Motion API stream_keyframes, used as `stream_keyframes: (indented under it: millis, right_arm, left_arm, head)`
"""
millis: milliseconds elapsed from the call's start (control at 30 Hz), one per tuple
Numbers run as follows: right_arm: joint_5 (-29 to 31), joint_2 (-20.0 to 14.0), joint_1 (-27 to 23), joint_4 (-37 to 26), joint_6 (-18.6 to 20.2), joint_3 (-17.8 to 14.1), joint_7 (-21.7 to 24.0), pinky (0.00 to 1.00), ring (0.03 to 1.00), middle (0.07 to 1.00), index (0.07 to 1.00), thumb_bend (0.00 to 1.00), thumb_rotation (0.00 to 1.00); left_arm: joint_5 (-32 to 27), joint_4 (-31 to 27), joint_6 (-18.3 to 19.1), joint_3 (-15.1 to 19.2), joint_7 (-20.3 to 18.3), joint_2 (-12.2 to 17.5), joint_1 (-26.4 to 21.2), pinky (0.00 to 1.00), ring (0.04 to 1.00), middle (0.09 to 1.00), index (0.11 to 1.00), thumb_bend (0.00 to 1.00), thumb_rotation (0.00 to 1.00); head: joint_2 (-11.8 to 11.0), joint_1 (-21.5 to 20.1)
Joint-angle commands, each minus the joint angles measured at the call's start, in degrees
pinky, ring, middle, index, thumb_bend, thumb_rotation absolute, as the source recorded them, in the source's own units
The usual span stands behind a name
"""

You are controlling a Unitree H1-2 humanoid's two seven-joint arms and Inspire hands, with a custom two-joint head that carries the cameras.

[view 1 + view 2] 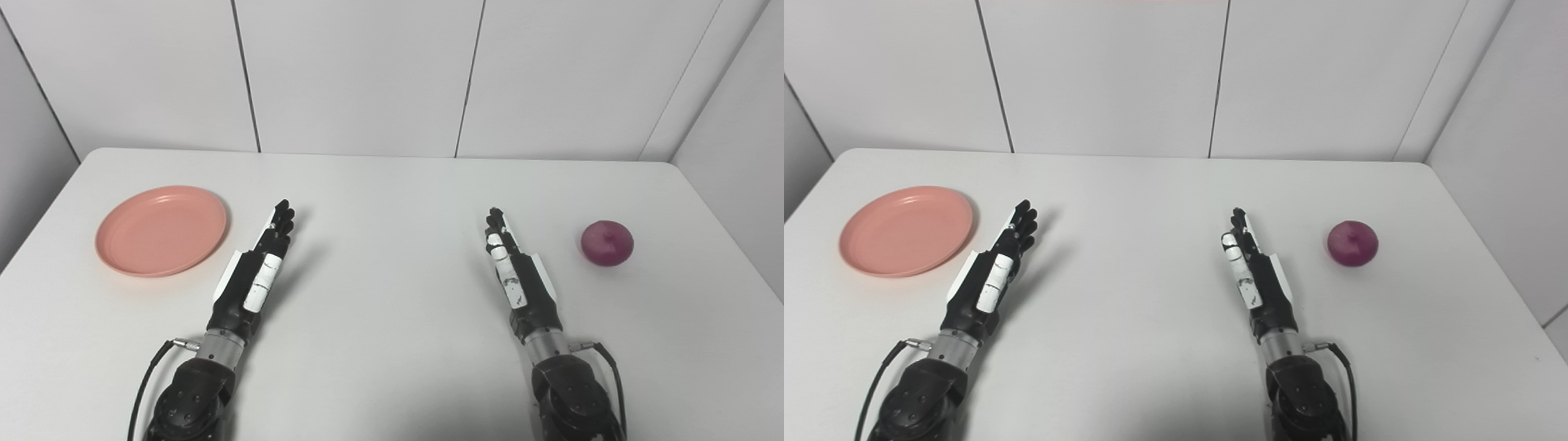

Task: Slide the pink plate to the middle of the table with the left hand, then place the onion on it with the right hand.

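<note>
A pink plate (160,229) lies flat on the left side of the white table (392,184). A purple-red onion (606,242) rests on the table at the right. My left hand (260,263) is stretched out flat just right of the plate, open, holding nothing and not touching the rim. My right hand (511,266) is also open with straight fingers, a short way left of the onion and apart from it.
White wall panels (367,73) stand behind the table's far edge and along the right side. The table's left edge runs close past the plate. Black cables trail from both wrists near the bottom edge.
</note>
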Motion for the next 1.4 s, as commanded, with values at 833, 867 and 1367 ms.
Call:
stream_keyframes:
  millis: [833, 867, 1367]
  right_arm:
    - [-0.1, 0.2, -2.1, 0.6, -3.7, -0.3, -0.8, 1.0, 1.0, 1.0, 1.0, 0.61, 1.0]
    - [-0.1, 0.3, -2.2, 0.6, -3.8, -0.3, -0.8, 1.0, 1.0, 1.0, 1.0, 0.61, 1.0]
    - [0.2, 0.2, -2.3, 1.0, -3.2, -0.4, -0.6, 1.0, 1.0, 1.0, 1.0, 0.64, 1.0]
  left_arm:
    - [-4.1, 1.8, 1.5, 0.1, -1.3, -0.4, -0.4, 1.0, 1.0, 1.0, 1.0, 0.83, 1.0]
    - [-4.2, 1.5, 1.8, 0.0, -1.4, -0.3, -0.4, 1.0, 1.0, 1.0, 1.0, 0.83, 1.0]
    - [-4.0, 1.9, 2.2, 0.0, -1.4, -0.1, -0.4, 1.0, 1.0, 1.0, 1.0, 0.8, 1.0]
  head:
    - [-1.8, -0.3]
    - [-1.8, -0.3]
    - [-2.2, -0.6]
